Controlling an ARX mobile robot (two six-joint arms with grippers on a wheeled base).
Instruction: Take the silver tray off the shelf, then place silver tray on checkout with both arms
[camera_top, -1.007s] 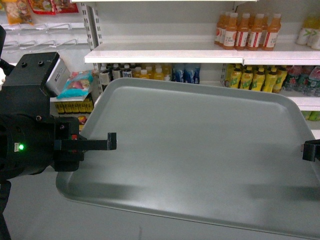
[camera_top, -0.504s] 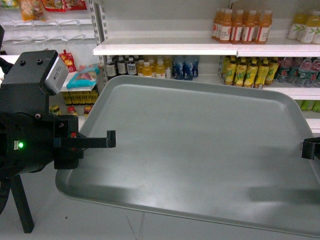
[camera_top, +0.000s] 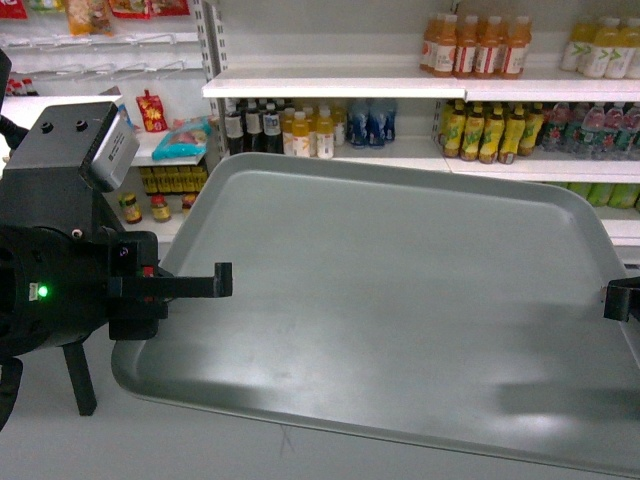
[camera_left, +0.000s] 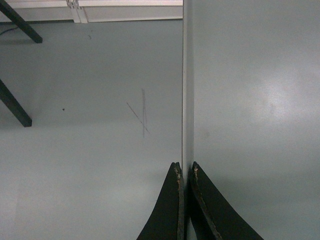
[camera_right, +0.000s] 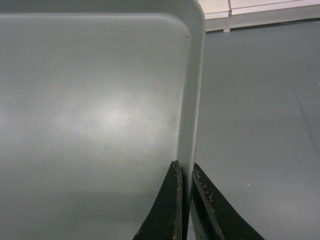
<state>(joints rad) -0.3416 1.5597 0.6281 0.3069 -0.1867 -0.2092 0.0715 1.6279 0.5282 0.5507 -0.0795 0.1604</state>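
The tray (camera_top: 400, 310) hangs between my hands above the floor (camera_left: 90, 125), its rims pinched: my left hand (camera_left: 184, 172) clamps the left rim, my right hand (camera_right: 184, 172) the right.

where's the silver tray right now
In the head view, the flat grey-green silver tray is held mid-air between left gripper and right gripper, before stocked shelves.
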